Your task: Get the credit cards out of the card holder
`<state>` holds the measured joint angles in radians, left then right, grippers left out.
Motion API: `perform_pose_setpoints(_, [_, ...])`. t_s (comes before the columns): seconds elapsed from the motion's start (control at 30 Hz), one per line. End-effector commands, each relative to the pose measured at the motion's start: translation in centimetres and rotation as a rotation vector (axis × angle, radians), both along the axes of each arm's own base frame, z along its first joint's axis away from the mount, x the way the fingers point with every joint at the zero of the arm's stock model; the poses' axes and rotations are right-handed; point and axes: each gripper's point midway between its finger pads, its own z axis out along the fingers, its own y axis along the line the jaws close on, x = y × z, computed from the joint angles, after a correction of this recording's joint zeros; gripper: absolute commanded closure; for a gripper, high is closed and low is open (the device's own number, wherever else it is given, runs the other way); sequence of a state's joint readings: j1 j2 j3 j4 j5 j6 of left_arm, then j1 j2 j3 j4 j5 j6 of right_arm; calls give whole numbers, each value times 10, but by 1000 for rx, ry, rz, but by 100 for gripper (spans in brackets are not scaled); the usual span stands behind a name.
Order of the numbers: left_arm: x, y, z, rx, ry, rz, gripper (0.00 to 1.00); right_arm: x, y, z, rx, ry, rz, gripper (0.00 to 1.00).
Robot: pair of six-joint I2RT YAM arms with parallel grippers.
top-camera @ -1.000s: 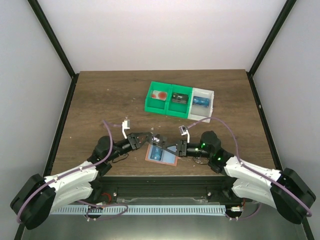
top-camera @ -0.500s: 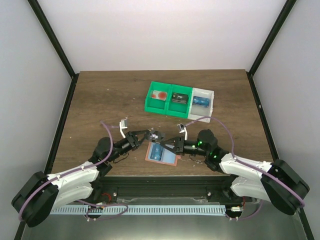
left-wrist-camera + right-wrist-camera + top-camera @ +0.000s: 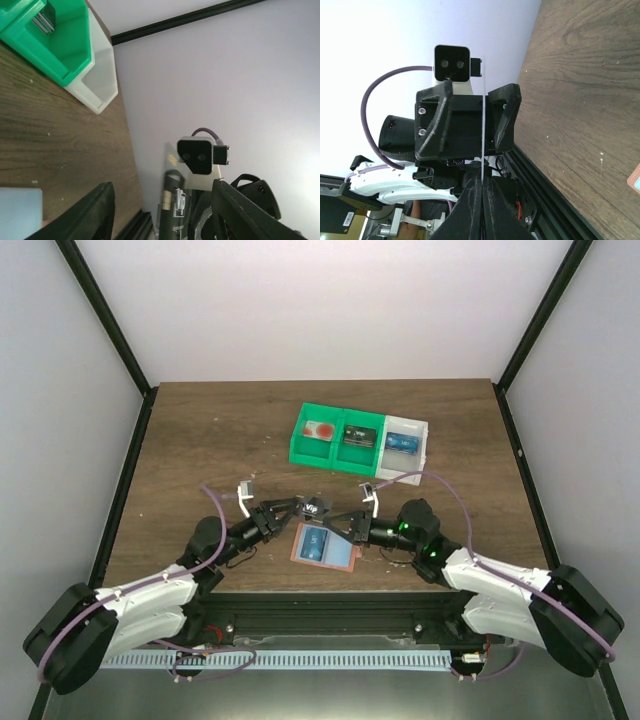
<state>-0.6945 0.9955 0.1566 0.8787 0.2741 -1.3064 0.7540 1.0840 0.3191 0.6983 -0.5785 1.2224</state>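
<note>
The salmon-pink card holder (image 3: 322,558) lies flat near the table's front edge, and a light-blue card (image 3: 316,543) shows on its face. Just above it, a dark credit card (image 3: 318,507) hangs in the air between both grippers. My right gripper (image 3: 336,519) is shut on that card, which appears edge-on as a thin white line (image 3: 483,125) running up from its fingertips (image 3: 482,187). My left gripper (image 3: 299,508) faces it with its jaws open on either side of the card (image 3: 176,200) and not touching it (image 3: 167,215). A corner of the holder (image 3: 636,181) shows at the right edge of the right wrist view.
A row of bins stands at the back: two green bins (image 3: 325,448) and a white one (image 3: 417,445), with small red, black and blue items inside. In the left wrist view the green bin (image 3: 60,45) and white bin (image 3: 97,75) sit at upper left.
The left gripper, shut on the card before, has opened. The right gripper has closed on the same card. Both arms have stayed above the holder.
</note>
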Motion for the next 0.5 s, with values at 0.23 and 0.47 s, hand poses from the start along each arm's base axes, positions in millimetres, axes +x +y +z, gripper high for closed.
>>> perform_pose_setpoints(0.23, [-6, -12, -23, 291, -26, -98, 9, 38, -33, 28, -216, -200, -203, 99])
perform_pose_setpoints(0.47, [-7, -9, -17, 409, -118, -111, 0, 97, -78, 39, -417, -270, -327, 100])
